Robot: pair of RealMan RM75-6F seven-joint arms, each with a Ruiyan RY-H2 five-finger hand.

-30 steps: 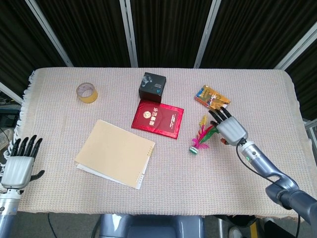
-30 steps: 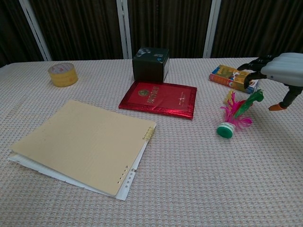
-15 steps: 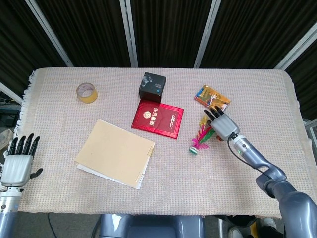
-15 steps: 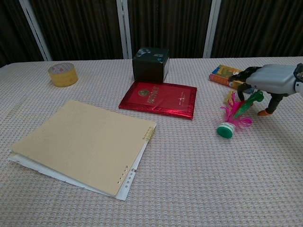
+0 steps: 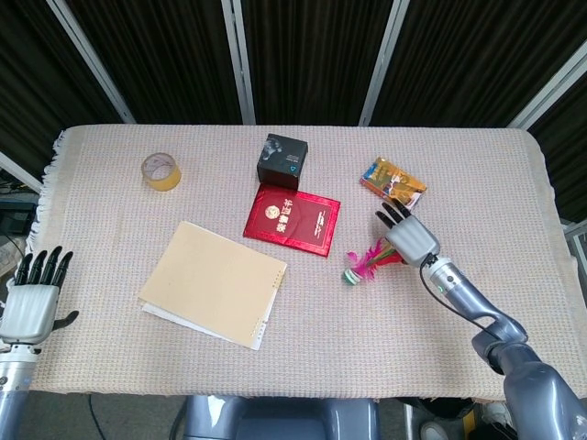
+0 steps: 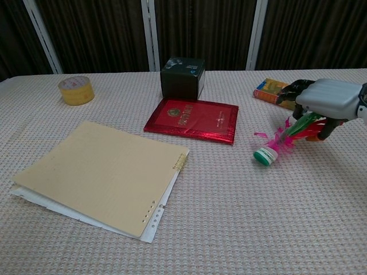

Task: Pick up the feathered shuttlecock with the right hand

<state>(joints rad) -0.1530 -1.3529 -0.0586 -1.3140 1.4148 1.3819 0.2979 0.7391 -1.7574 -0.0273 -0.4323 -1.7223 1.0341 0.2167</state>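
Observation:
The feathered shuttlecock (image 5: 360, 269) (image 6: 274, 144) lies tilted on the tablecloth, its green-and-white base pointing left and resting on the cloth. Its pink, green and yellow feathers run right, under my right hand (image 5: 409, 240) (image 6: 325, 98). That hand covers the feather end; the thumb comes up beneath, and the feathers are pinched between it and the fingers. The other fingers reach on toward the colourful packet. My left hand (image 5: 33, 299) hangs off the table's left front corner with fingers spread and nothing in it; the chest view does not show it.
A colourful packet (image 5: 393, 181) (image 6: 274, 90) lies just beyond the right hand. A red booklet (image 5: 292, 218) (image 6: 192, 119) and black box (image 5: 282, 160) (image 6: 182, 77) sit left of the shuttlecock. A tan folder (image 5: 214, 282) and tape roll (image 5: 160, 171) lie further left.
My right hand has moved left and down onto the feathers, its thumb closing under them. The shuttlecock has swivelled and slid left. The left hand has barely shifted.

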